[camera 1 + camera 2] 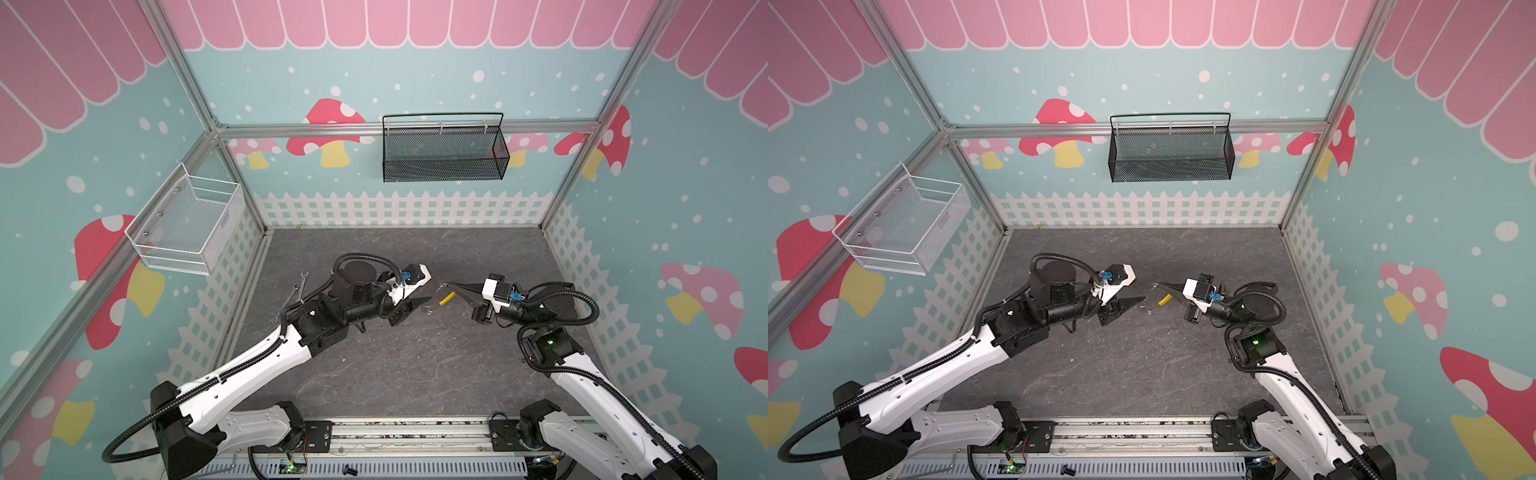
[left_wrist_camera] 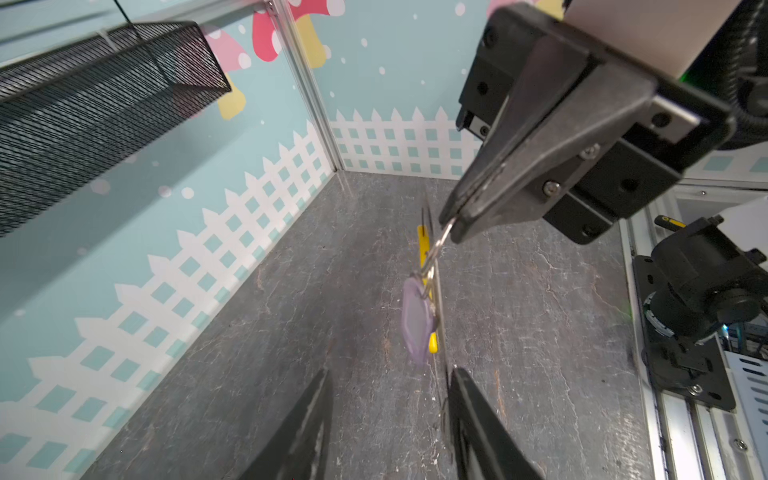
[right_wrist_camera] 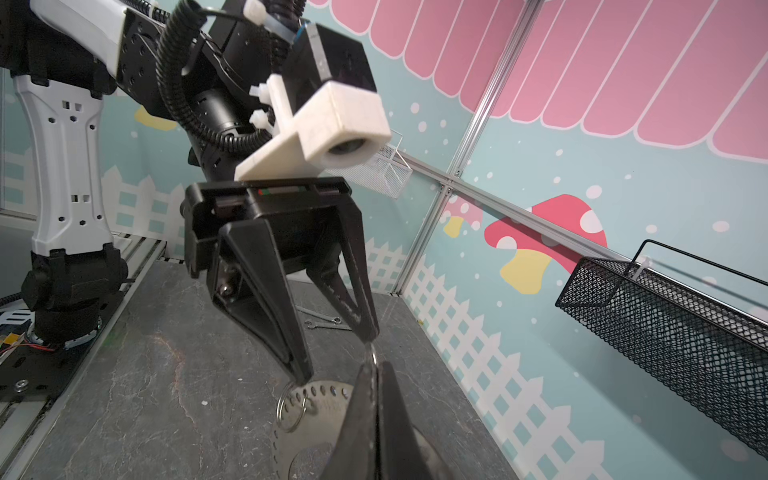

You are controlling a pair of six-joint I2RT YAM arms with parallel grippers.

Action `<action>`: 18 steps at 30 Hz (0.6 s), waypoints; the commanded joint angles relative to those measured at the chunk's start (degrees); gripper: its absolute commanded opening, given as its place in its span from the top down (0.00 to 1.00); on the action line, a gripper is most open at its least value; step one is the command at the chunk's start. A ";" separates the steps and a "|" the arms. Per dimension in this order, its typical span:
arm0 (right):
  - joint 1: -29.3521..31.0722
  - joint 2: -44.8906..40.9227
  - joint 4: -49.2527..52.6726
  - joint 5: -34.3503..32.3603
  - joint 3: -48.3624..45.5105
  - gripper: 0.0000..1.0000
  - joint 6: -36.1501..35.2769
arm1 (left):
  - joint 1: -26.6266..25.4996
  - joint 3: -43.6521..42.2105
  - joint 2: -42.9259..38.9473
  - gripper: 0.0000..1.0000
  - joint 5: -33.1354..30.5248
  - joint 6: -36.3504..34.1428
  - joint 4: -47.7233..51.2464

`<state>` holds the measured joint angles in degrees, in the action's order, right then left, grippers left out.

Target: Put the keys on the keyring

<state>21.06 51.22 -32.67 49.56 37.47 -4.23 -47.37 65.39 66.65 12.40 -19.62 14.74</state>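
We see the right gripper [image 2: 452,226] clamped on the keyring [image 2: 422,243], a lilac-tagged key [image 2: 415,320] hanging beneath; the left gripper [image 3: 336,354], jaws apart, faces it from the left.

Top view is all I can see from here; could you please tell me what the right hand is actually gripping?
Observer: In the left wrist view, the right hand is shut on a thin silver ring, and a lilac tag hangs from that ring.
Operator: Thank you. Where is the keyring's yellow segment relative to the tag?
Observer: The yellow segment hangs directly behind the tag, which partly hides it.
Operator: And is the left hand open?
Observer: Yes. In the right wrist view the left hand is open, its jaws well apart, and I see nothing gripped.
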 commanded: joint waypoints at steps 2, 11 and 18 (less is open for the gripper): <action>0.17 -0.10 -1.88 1.06 0.85 1.00 -0.16 | 0.92 -0.36 -3.43 0.53 -2.16 -1.52 0.91; 0.17 -0.21 -2.14 1.06 1.02 1.00 0.37 | 2.13 -0.62 -0.63 0.49 0.17 1.56 -0.21; 0.21 -0.49 -2.32 0.41 1.16 1.00 0.54 | -0.23 -0.63 4.29 0.44 6.73 5.53 -3.83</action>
<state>21.06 51.24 -33.04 49.89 37.47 -4.19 -46.81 65.21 70.46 14.92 -16.56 13.02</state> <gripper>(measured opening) 0.047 0.556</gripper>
